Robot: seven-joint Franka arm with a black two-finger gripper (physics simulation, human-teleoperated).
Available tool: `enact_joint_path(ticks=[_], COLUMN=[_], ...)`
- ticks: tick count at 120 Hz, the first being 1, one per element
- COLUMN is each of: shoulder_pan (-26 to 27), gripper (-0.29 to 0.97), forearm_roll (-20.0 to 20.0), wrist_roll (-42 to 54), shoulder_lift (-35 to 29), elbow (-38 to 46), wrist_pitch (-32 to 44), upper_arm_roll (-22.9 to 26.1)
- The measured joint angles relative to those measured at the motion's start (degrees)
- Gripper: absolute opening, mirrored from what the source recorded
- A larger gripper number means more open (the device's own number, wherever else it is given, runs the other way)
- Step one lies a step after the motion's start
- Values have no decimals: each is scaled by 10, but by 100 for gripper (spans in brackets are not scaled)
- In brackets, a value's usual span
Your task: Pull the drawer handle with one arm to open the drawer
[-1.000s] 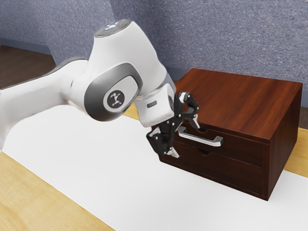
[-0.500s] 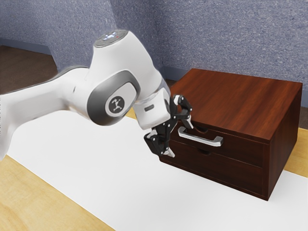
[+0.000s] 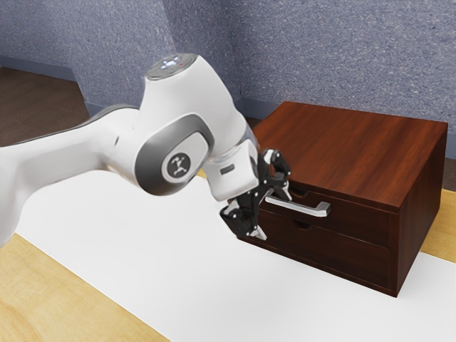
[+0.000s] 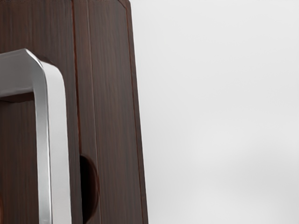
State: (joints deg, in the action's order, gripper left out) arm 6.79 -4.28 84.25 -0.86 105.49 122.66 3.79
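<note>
A dark wooden cabinet [image 3: 356, 142] with two drawers stands on the white mat. The upper drawer [image 3: 356, 217] carries a silver bar handle [image 3: 299, 206] and looks flush with the cabinet front. My black gripper [image 3: 268, 204] is at the handle's end nearer the exterior view's left, open, one finger above the bar and one below it. I cannot tell whether either finger touches the bar. In the wrist view the handle [image 4: 46, 140] runs close past the camera over the dark drawer front [image 4: 107, 116].
The white mat [image 3: 142, 242] covers a light wooden table [image 3: 43, 299]. A grey-blue wall [image 3: 320, 50] rises behind the cabinet. The lower drawer [image 3: 335, 253] has a small finger notch. Open mat lies on the cabinet's exterior-view left.
My hand backed off toward the exterior view's left, then came back right and slightly lower to the handle's end. The handle and drawer have not moved.
</note>
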Motion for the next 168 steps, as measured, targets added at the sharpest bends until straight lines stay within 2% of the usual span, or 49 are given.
enact_joint_path(ticks=[25,59,80,103,168], shoulder_pan=[3,4,5,4,9], gripper=[44,13,0,-6,-5], forearm_roll=[1,2,3,2,-3], wrist_roll=[-5,-13,-23,-34,-67], shoulder_lift=[-1,-2,-3,-11,-71], elbow=[0,0,3,13,71], wrist_pitch=[2,3,3,0,-24], upper_arm_roll=[-1,-1,-1,2,7])
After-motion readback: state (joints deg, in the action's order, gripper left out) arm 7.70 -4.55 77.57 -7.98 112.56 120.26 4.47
